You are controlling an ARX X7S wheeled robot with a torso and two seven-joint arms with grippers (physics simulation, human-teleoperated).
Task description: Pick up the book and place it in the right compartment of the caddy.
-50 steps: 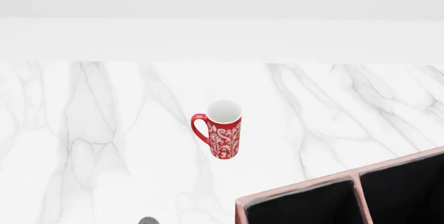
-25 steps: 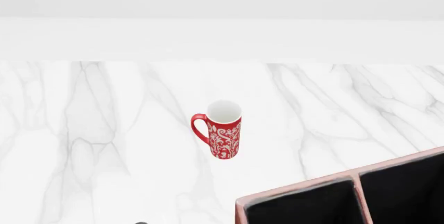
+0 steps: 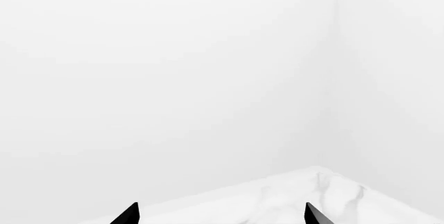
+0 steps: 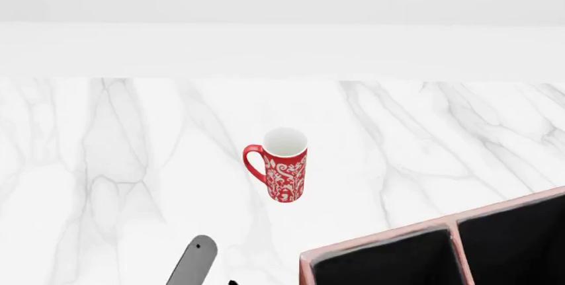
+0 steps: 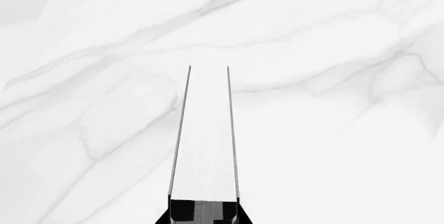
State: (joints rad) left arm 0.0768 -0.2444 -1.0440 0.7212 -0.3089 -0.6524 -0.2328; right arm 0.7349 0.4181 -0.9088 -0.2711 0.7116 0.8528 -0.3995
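The right gripper (image 5: 203,214) is clenching one book (image 5: 205,141). The book is sticking straight out ahead of the claw, edge-on to the wrist camera. Its white page block is showing between two thin dark cover lines, and it is hanging above the marble table (image 5: 347,146), clear of it. The book is showing in this wrist view alone.

The left gripper (image 3: 220,214) is standing released. Its two black fingertips (image 3: 130,214) are sitting well apart with nothing between them, and they are pointing over one corner of the marble top toward plain white walls.

In the head view, one grey rounded robot link (image 4: 194,260) is poking in nearest the camera, at about 7 o'clock from the mug; I cannot tell which arm it belongs to. At about 5 o'clock from the mug, one caddy (image 4: 371,240) is sitting partly cut off by the frame. Its pale pink rim is framing two black compartments, the left compartment (image 4: 388,266) and the right compartment (image 4: 521,235), and one divider (image 4: 454,245) is running between them. Both are showing only dark interior.

Farther out, one red patterned mug (image 4: 284,166) is standing upright near the middle of the table, well apart from the caddy, with its handle turned toward 9 o'clock. Beyond it, at 12 o'clock, a white wall (image 4: 264,47) is closing off the table's far edge.
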